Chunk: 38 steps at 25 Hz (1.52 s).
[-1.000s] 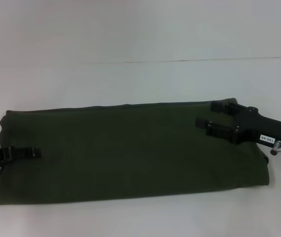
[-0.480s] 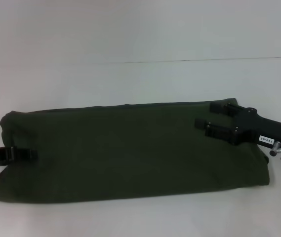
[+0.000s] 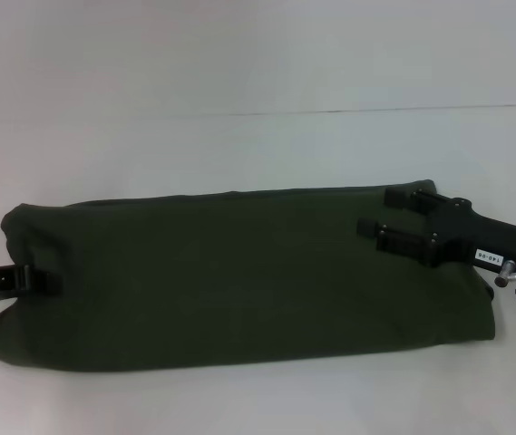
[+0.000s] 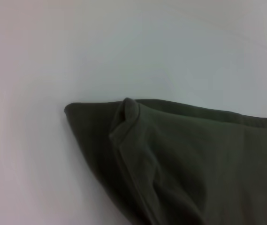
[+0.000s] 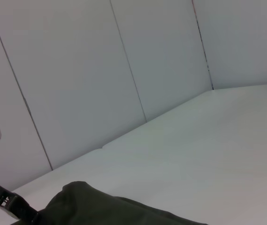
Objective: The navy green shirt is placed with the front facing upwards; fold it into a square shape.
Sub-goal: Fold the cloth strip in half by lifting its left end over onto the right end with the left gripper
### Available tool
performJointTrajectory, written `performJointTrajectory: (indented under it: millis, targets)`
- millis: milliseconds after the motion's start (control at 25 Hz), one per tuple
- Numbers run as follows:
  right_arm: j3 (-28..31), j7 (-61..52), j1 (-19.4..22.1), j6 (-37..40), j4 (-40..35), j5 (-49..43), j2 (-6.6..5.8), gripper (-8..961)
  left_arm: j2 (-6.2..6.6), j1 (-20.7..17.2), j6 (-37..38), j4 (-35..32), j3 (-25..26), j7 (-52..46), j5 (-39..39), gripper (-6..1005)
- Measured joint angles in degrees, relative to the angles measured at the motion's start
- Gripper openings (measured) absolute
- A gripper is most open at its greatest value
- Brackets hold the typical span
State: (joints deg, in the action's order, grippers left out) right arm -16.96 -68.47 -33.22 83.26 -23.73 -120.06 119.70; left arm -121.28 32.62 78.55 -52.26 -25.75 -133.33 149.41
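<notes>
Closing at the left end of the shirt point(image 3: 239, 276), our left gripper point(image 3: 40, 280) barely moves while the right gripper point(image 3: 384, 217), fingers spread, is over its right end; we judge the long band awaits crosswise folds.

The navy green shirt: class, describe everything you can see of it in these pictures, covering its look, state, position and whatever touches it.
The navy green shirt is dark olive, soft-looking cloth, already folded into a long band lying flat across the white table. Only plain green shows; no lettering or label is visible. The left wrist view shows layered folded edges at one end. The left gripper lies at its left end and the right gripper with fingers spread over its far right corner; the left one is touching the cloth, but whether the right one is cannot be told.
</notes>
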Motion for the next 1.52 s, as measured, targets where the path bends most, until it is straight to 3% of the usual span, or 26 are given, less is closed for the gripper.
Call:
performJointTrajectory:
  millis: [120, 520, 760, 1120, 1520]
  targets:
    - [0.00, 0.01, 0.00, 0.06, 0.00, -0.05, 0.00, 826, 0.02, 0.16, 0.12, -0.05, 0.00, 0.00, 0.00, 135]
    - [-2.17, 0.23, -1.01, 0.03, 1.35, -0.01, 0.19, 826, -0.03, -0.37, 0.28, -4.13, 0.00, 0.01, 0.24, 119]
    - [-2.65, 0.99, -2.25, -0.30, 3.23, 0.01, 0.35, 825, 0.81, -1.02, -0.06, -5.05, 0.42, 0.28, 0.46, 119]
    - [-3.64, 1.52, -3.79, -1.20, 4.82, -0.14, 0.41, 824, 0.89, -1.95, 0.59, -7.73, 0.45, 0.57, -0.02, 119]
    - [-8.12, 5.31, -5.98, -5.91, 9.41, -0.08, 0.61, 820, 0.04, -1.22, 11.48, -11.28, 0.06, 0.62, -14.42, 120]
